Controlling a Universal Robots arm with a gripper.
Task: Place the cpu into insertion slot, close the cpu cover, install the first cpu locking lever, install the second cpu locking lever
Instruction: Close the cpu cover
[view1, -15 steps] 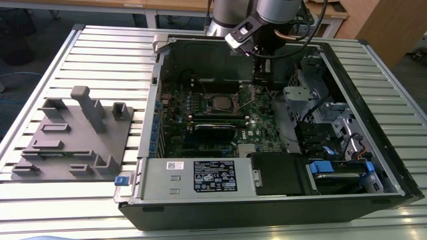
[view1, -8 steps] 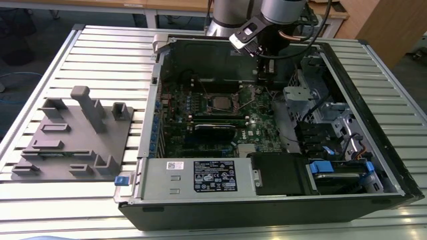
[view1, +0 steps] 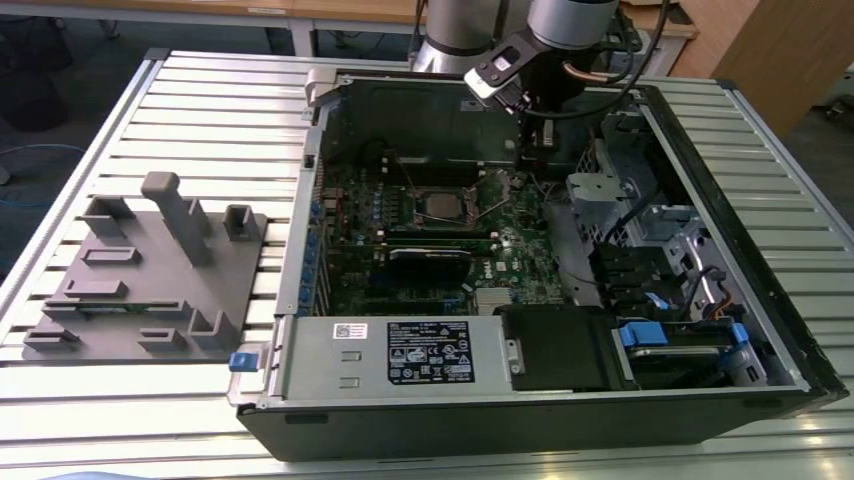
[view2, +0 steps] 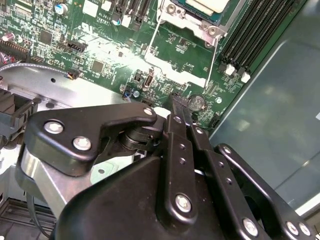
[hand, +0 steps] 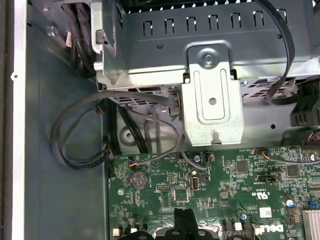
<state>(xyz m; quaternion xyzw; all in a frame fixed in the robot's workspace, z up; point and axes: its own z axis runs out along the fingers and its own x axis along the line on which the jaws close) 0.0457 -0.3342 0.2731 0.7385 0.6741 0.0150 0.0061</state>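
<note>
Nearest my wrist lens, the hand (view2: 177, 107) shows black fingers (view2: 170, 150) pressed together, nothing between them, tips low over the green motherboard (view2: 100, 50). Beyond the tips lies the cpu (view2: 207, 4), seated in the insertion slot (view1: 438, 206), the cpu cover (view2: 186, 21) apparently down around it. Two thin wire levers (view2: 214, 55) run from the socket toward the hand; whether latched, I cannot tell. From the hand, the slot lies toward the exterior view's left, inside the open case (view1: 534, 425) on the table (view1: 200, 90).
</note>
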